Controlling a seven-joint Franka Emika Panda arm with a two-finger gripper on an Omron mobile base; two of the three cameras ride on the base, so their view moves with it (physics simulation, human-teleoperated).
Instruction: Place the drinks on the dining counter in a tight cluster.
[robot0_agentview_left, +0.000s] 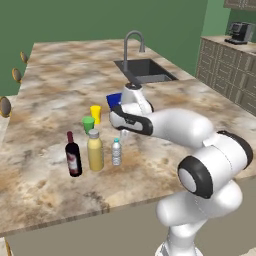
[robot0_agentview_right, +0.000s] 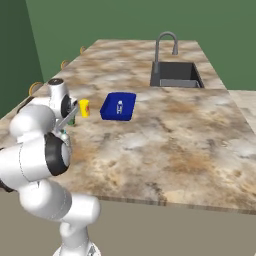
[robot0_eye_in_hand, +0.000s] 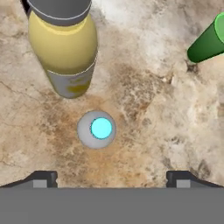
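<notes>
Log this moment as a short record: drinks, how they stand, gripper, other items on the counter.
drinks: wine bottle, yellow bottle, water bottle
arrangement: upright, in a close row on the dining counter
gripper: open, above the water bottle, holding nothing
other items: green cup, yellow cup, blue box

Three upright bottles stand in a close row on the marbled dining counter (robot0_agentview_left: 60, 90). Dark wine bottle (robot0_agentview_left: 73, 155), yellow bottle (robot0_agentview_left: 95, 150), then small water bottle (robot0_agentview_left: 116, 152).
</notes>
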